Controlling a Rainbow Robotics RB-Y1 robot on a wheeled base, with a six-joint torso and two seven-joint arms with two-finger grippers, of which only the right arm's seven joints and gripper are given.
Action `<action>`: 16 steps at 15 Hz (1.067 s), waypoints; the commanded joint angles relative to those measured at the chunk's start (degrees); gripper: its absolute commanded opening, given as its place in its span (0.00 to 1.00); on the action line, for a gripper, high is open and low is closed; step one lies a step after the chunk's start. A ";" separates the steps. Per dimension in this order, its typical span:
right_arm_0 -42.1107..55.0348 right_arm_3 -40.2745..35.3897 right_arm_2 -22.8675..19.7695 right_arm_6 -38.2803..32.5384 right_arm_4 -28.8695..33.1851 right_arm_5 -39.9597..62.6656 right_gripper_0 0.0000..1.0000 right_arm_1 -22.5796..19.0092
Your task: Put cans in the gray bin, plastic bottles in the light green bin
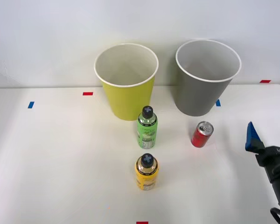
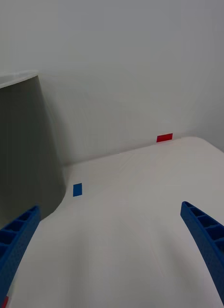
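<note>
White tabletop against a plain pale wall; small red and blue tape markers are stuck along its far edge and one red marker sits at the near edge.

From my station I log the items near to far. Nearest me stands the yellow bottle, upright, black cap up, roughly on the centre line of the tabletop. Just beyond it, apart from it, stands the green bottle, also upright and slimmer. To the right of the green bottle, well apart, is the red can, silver top showing; it stands in front of the gray bin and is not touching it. I see one can on the tabletop.

At the far side stand the two bins side by side, close but with a gap between them: the light green bin to the left, directly behind the green bottle, and the gray bin to the right. Both are upright with white rims. What I can see of the inside of each shows pale wall and no contents.

The right gripper enters from the right edge of the front view, to the right of the red can and clear of it. In the wrist view its jaws are spread wide with nothing between them; bare tabletop, a blue marker and the gray bin's wall lie ahead.
</note>
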 commanded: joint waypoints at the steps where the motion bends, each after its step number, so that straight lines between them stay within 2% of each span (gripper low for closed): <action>1: 4.23 0.00 -0.79 0.41 0.48 -4.25 1.00 0.05; 6: 9.68 0.00 -0.44 0.58 1.63 -14.18 1.00 -1.97; 9: 11.08 0.00 -0.35 0.32 5.23 -15.50 1.00 -2.06; 11: 11.79 0.00 1.41 0.76 5.32 -15.59 1.00 -1.97; 12: 12.05 0.00 2.20 0.85 5.32 -15.68 1.00 -1.53; 16: 14.69 0.00 2.73 1.90 6.72 -16.64 1.00 4.97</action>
